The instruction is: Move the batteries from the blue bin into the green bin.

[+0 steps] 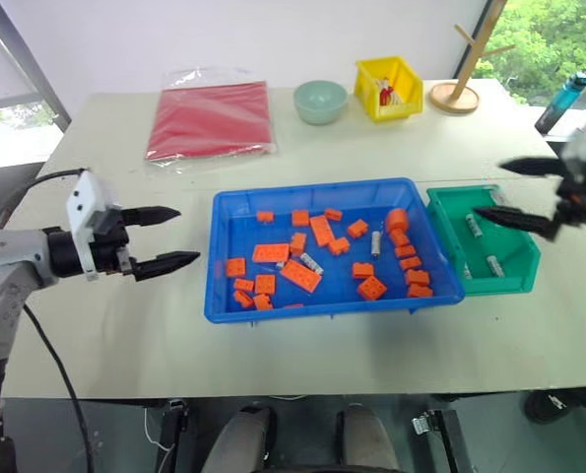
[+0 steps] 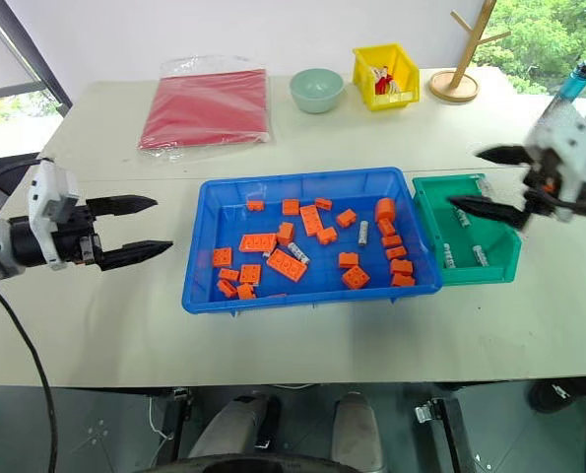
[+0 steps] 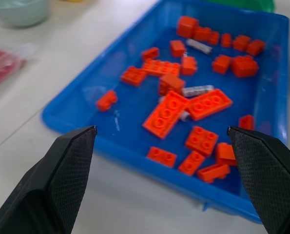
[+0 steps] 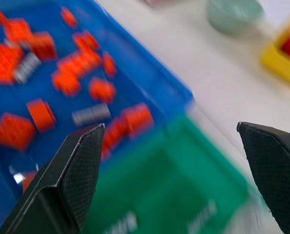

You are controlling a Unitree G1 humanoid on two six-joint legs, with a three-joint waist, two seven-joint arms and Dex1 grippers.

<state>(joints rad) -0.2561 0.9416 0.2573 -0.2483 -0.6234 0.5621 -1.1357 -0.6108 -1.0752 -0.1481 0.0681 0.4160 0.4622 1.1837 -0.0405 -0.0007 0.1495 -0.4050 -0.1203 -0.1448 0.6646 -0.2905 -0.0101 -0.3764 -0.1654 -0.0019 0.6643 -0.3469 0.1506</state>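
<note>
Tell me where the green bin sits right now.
In the left eye view, the green bin stands on the table's right side, right beside the blue bin, with the right gripper above it.

On your table (image 1: 125, 325) you have a red packet in clear wrap (image 1: 211, 120) at the far left. Beside it stands a pale green bowl (image 1: 320, 101), then a small yellow bin (image 1: 388, 88) holding small items, then a wooden stand (image 1: 457, 91). A blue bottle (image 1: 562, 102) sits at the far right edge. Orange toy bricks (image 1: 301, 275) lie scattered nearer you.
</note>
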